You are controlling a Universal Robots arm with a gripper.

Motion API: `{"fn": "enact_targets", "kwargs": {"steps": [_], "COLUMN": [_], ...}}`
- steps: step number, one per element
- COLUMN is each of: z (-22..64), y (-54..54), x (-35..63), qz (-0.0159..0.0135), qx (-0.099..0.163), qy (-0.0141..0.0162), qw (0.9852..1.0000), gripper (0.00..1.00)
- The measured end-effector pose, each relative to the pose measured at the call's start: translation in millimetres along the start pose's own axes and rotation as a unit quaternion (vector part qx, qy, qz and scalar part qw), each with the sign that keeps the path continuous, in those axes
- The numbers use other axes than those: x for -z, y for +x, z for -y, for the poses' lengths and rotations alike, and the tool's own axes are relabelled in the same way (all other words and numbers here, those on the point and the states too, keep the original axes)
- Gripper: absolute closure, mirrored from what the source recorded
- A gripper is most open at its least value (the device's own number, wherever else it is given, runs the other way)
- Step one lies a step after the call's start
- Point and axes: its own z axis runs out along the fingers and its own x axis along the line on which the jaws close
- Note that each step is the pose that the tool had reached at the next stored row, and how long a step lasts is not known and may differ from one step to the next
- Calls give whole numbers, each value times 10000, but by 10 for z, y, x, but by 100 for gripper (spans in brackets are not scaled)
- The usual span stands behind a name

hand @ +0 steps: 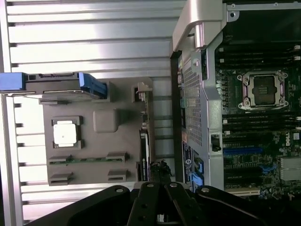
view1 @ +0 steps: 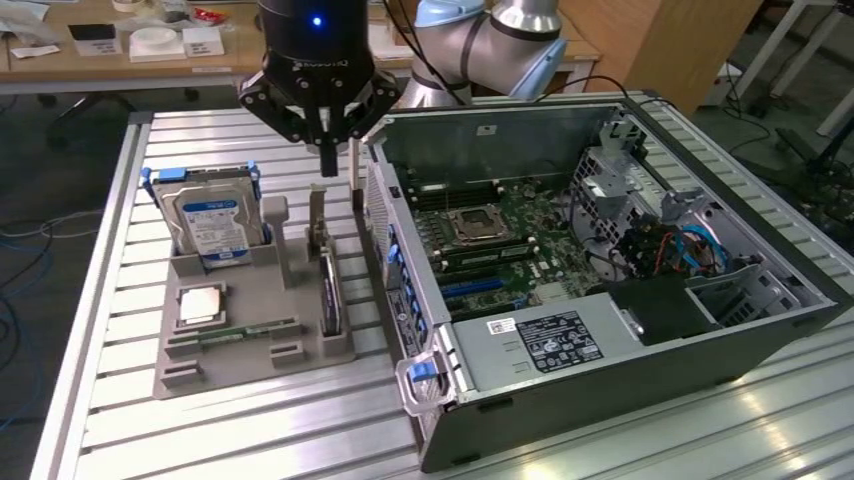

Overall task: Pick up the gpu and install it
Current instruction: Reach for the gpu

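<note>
Your end effector [view1: 328,168], clenched with nothing in it, hangs just above the gpu [view1: 330,292], which stands on edge in the grey holder [view1: 300,345] on the tabletop [view1: 200,440]. The holder carries one gpu, one blue-labelled hard drive [view1: 214,225], one processor [view1: 200,303] and one memory stick [view1: 247,330]. In the wrist view, "DELL" [hand: 296,137] reads on the open computer case's [view1: 601,370] motherboard

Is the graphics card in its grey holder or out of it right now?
In. The gpu stands on edge in a slot of the grey holder, and the gripper hangs close above its bracket end.
</note>
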Motion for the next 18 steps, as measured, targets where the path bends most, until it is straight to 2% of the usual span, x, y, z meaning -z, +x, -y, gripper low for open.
{"fn": "enact_targets", "kwargs": {"steps": [3,18], "z": [34,76], "y": [-2,-1], "x": [1,3], "qz": [0,0], "qx": [0,0], "qy": [0,0], "qw": [10000,10000], "gripper": [89,89]}}
